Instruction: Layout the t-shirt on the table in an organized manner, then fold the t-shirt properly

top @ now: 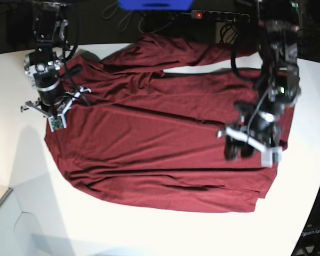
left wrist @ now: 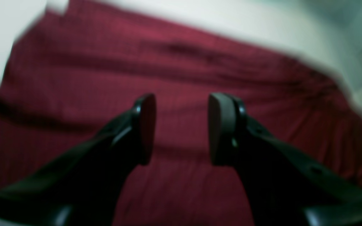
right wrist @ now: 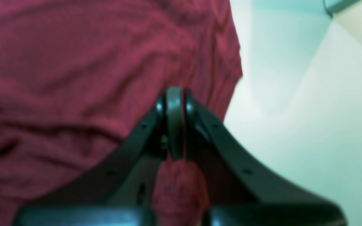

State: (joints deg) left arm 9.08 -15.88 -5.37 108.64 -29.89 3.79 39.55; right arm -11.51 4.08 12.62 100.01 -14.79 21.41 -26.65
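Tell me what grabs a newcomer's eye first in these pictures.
The maroon t-shirt dominates, spread wrinkled across the middle of the white table. The right gripper is shut on nothing above the t-shirt near its edge, while the left gripper hangs part open well above the cloth on the opposite side.

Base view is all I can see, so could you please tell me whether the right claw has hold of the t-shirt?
Observer: No, the right claw is shut on nothing above the t-shirt, near its edge.
Operator: Thank you; and the left claw?
Observer: The left claw is part open well above the cloth, with nothing between its pads.
Operator: What lies beside the right claw?
Observer: Bare table.
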